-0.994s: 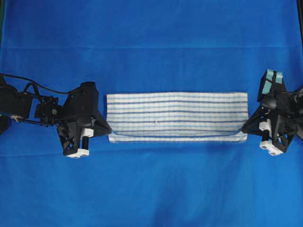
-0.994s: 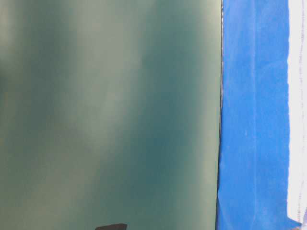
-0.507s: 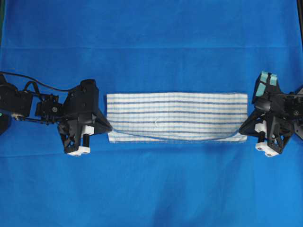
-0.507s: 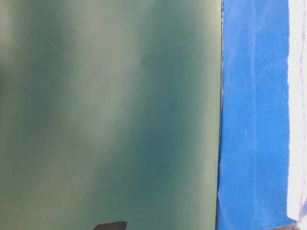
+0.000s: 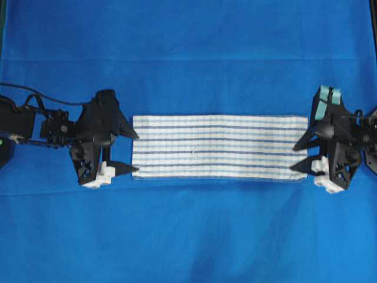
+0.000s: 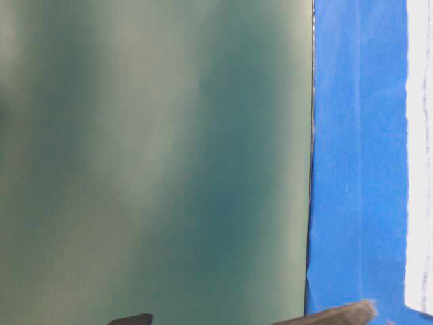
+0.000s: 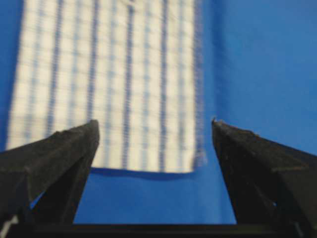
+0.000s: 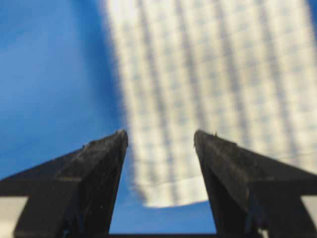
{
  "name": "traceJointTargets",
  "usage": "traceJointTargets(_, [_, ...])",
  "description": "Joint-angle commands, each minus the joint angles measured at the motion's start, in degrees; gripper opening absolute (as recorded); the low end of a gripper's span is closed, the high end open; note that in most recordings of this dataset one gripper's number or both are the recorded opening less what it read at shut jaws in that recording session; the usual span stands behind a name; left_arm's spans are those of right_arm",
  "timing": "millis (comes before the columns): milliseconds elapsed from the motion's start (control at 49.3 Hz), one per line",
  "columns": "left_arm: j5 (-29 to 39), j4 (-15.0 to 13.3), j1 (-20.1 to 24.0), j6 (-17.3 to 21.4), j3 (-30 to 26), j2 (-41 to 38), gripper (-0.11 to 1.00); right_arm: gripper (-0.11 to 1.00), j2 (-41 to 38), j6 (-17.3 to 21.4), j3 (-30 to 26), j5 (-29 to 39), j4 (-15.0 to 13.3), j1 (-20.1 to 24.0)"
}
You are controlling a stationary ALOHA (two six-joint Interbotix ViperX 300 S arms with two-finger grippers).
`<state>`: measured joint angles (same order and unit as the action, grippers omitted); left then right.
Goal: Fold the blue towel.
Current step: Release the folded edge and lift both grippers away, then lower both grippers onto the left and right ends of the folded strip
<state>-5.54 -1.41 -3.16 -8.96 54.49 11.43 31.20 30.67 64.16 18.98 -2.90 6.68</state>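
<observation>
The blue towel point(image 5: 220, 147), white with thin blue stripes, lies flat as a long narrow strip in the middle of the table covering. My left gripper point(image 5: 135, 154) stands open at the towel's left short end, its fingertips just off the edge. My right gripper point(image 5: 293, 160) is open at the right short end, tips over the towel's edge. In the left wrist view the towel point(image 7: 109, 84) ends just ahead of the open left gripper point(image 7: 154, 123), nothing held. The right wrist view shows the towel's corner point(image 8: 213, 89) below the open right gripper point(image 8: 161, 133).
A plain blue table covering point(image 5: 188, 236) spreads under everything, with bare cloth in front of and behind the towel. The table-level view shows mostly a blurred green panel point(image 6: 155, 162), a band of blue covering point(image 6: 358, 169) and the towel's white edge point(image 6: 419, 169).
Both grippers went from shut to open and let go of the towel's front corners. The sagging upper layer has dropped, and the towel lies flat with even edges.
</observation>
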Motion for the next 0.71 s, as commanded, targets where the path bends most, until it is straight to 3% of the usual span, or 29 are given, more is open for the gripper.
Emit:
traceJointTargets(0, [0.1,-0.1,2.2,0.4,-1.1,1.6,0.86,0.62,1.2,-0.1,-1.1,1.4,-2.5,-2.5])
traceJointTargets(284, [0.4,-0.1,6.5,3.5,-1.7,1.1,0.86,0.62,2.5,-0.1,-0.8,5.6,-8.0,-10.8])
traceJointTargets(690, [-0.4,-0.1,9.6,4.2,-2.5,-5.4,0.86,0.62,-3.9,-0.1,0.2,3.5,-9.6,-15.6])
